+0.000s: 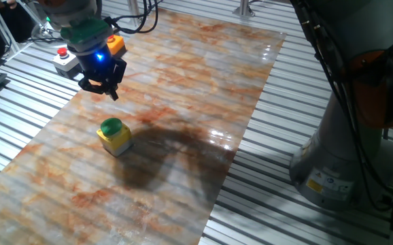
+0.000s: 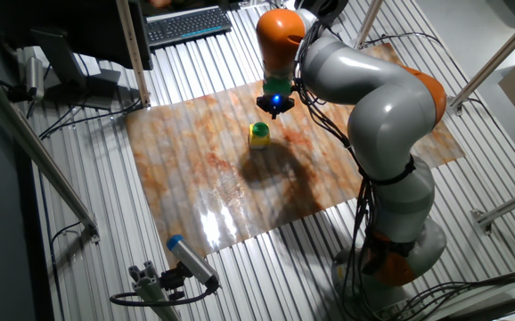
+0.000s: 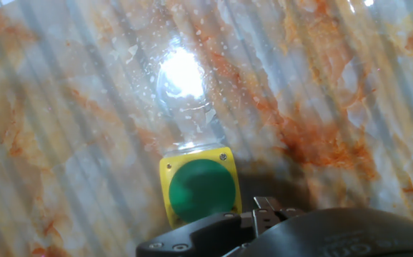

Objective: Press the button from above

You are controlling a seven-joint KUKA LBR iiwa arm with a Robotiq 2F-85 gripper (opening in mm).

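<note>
The green dome button (image 1: 112,127) sits on its small yellow square box (image 1: 118,143) on the marble-patterned board (image 1: 196,82). My gripper (image 1: 103,87) hangs above the board, up and to the left of the button and apart from it. In the other fixed view the gripper (image 2: 276,109) is just behind the button (image 2: 258,133). In the hand view the button (image 3: 201,189) lies low in the picture, right at the edge of the dark gripper body (image 3: 278,228). No view shows a clear gap or contact between the fingertips.
A grey box with a red button (image 1: 63,60) and an orange box (image 1: 117,45) stand at the board's far left corner, behind the gripper. Ribbed metal table (image 1: 271,136) surrounds the board. The arm's base (image 1: 346,150) stands at the right.
</note>
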